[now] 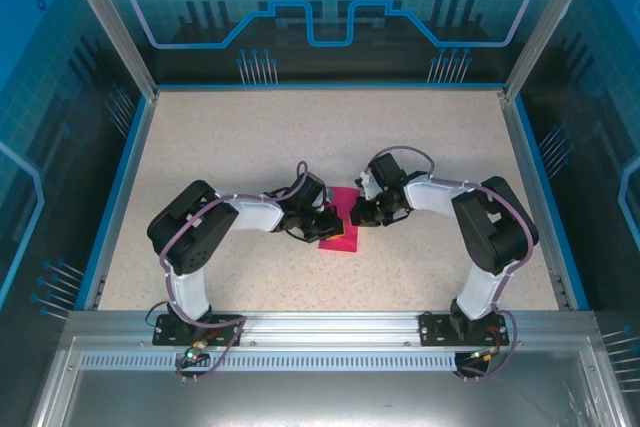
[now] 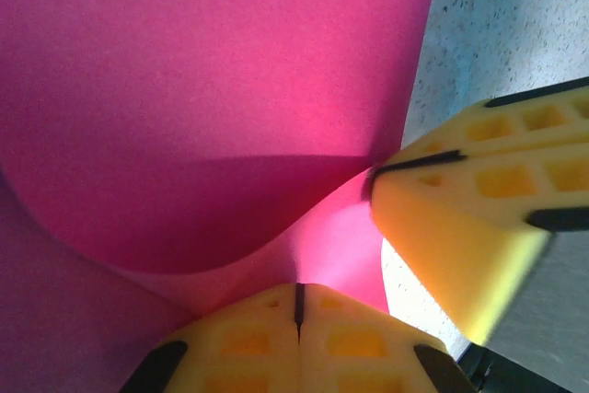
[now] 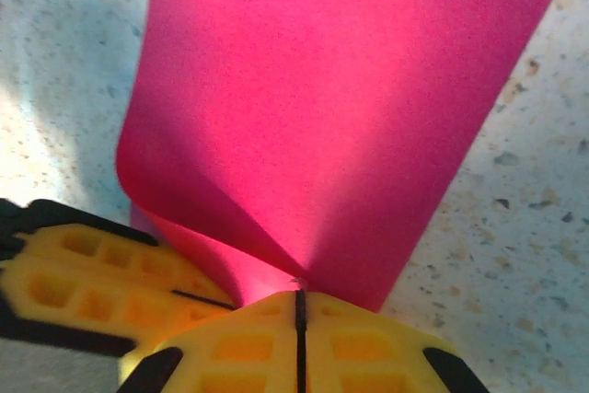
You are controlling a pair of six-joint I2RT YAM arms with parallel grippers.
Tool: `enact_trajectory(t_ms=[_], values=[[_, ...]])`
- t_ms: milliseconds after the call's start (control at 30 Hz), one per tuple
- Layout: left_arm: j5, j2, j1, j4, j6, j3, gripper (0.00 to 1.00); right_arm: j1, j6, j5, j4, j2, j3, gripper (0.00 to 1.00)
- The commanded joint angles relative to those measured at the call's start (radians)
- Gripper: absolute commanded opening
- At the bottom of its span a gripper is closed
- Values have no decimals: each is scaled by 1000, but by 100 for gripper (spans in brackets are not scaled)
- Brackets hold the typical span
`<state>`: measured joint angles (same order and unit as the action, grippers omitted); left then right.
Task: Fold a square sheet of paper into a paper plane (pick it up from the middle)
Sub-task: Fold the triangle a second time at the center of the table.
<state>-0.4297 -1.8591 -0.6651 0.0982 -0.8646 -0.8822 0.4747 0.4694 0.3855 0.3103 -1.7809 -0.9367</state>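
Observation:
The square sheet of paper (image 1: 341, 235) is magenta-pink and lies in the middle of the table between both arms, bent up into a curl. In the left wrist view the sheet (image 2: 230, 89) arches over itself and runs down into the tips of my left gripper (image 2: 298, 294), which is shut on it. My right gripper (image 2: 375, 173) comes in from the right and touches the sheet's edge. In the right wrist view the sheet (image 3: 322, 89) narrows to a pinch at my right gripper (image 3: 299, 299), shut on it, with my left gripper (image 3: 236, 304) close beside it. From above, left gripper (image 1: 328, 225) and right gripper (image 1: 357, 215) meet over the sheet.
The speckled beige table (image 1: 300, 137) is bounded by a blue rim (image 1: 118, 192) and glass walls on metal posts (image 1: 110, 22). A metal rail (image 1: 330, 332) with the arm bases runs along the near edge.

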Motion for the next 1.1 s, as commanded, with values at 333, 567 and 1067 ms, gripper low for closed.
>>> enact_trajectory(t_ms=[333, 567, 1067], values=[[74, 59, -13, -143, 81, -90, 1, 8, -72, -93, 71, -69, -5, 7], [110, 24, -12, -185, 88, -119, 0, 8, -76, -106, 73, -84, 0, 7], [213, -40, 29, -190, 61, -77, 0, 6, -100, -150, 104, -111, 8, 6]])
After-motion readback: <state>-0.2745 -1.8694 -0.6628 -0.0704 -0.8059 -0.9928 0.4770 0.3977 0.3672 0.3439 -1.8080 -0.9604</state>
